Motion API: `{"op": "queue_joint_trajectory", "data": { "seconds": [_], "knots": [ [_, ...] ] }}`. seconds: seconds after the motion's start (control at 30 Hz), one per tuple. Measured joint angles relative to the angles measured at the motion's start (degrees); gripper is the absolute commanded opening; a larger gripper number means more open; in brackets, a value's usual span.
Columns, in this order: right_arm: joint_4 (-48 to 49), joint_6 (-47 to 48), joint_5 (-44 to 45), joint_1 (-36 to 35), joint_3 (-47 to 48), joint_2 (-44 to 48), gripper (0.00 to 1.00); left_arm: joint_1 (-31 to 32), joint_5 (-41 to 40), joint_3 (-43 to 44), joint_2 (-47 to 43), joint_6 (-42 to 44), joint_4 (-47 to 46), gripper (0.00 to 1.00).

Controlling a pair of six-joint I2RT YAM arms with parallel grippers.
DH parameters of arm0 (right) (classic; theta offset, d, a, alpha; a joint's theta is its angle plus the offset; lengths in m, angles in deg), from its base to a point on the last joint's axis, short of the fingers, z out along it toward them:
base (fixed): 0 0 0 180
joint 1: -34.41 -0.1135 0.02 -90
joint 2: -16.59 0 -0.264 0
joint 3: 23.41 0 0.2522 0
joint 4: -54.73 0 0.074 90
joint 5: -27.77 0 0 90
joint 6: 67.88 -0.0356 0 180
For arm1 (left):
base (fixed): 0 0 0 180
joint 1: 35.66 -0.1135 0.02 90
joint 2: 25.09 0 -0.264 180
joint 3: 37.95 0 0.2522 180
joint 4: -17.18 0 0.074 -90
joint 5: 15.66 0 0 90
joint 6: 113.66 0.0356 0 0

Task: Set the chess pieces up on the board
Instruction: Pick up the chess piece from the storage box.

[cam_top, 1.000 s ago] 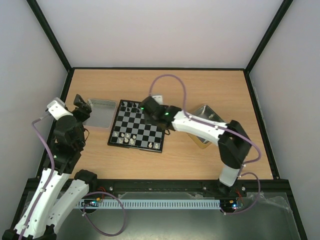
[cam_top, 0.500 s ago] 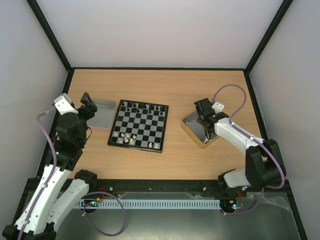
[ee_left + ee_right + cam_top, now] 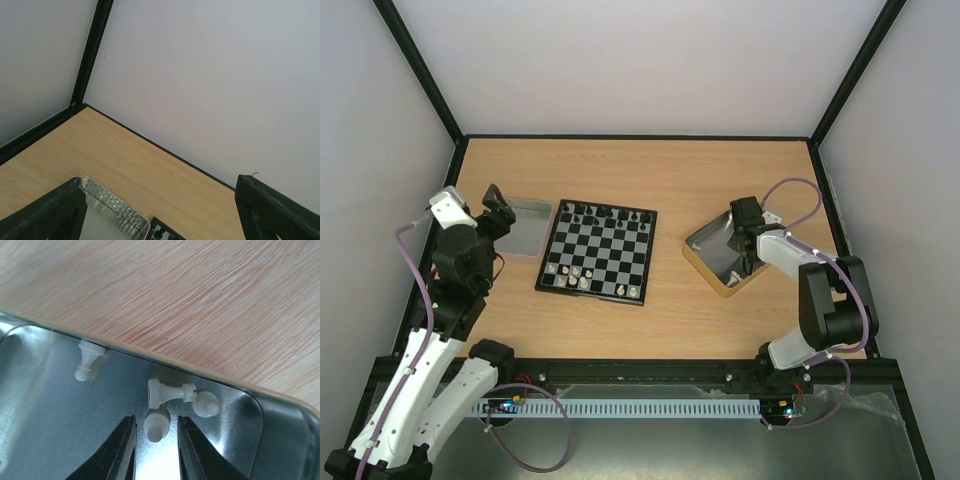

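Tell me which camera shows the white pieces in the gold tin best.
The right wrist view: several white pieces lie close up on the floor of the tin, one between the fingers of the open right gripper. The top view shows the tin, but its pieces are too small to make out. The left wrist view shows neither.

Left arm (image 3: 450, 290): elbow bent, forearm raised. Left gripper (image 3: 496, 208) is tilted upward, its fingers (image 3: 47, 215) spread wide.

Right arm (image 3: 825, 300): folded sharply at the elbow, wrist pitched down. Right gripper (image 3: 156, 422) has its fingers (image 3: 122, 450) narrowly parted with a small gap between the tips.
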State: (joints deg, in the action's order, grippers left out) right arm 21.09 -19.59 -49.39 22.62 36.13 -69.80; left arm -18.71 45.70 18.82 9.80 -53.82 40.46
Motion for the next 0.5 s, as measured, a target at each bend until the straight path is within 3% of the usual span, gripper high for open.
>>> {"op": "queue_joint_trajectory", "data": {
  "seconds": [0.1,0.5],
  "knots": [
    [0.63,0.76,-0.98,0.22,0.00,-1.57,0.17,0.00,0.02,0.00,0.00,0.00,0.00,0.83],
    [1.22,0.85,-1.97,0.33,0.00,-2.23,0.17,-0.02,0.15,0.00,0.00,0.02,0.00,0.83]
  ]
}}
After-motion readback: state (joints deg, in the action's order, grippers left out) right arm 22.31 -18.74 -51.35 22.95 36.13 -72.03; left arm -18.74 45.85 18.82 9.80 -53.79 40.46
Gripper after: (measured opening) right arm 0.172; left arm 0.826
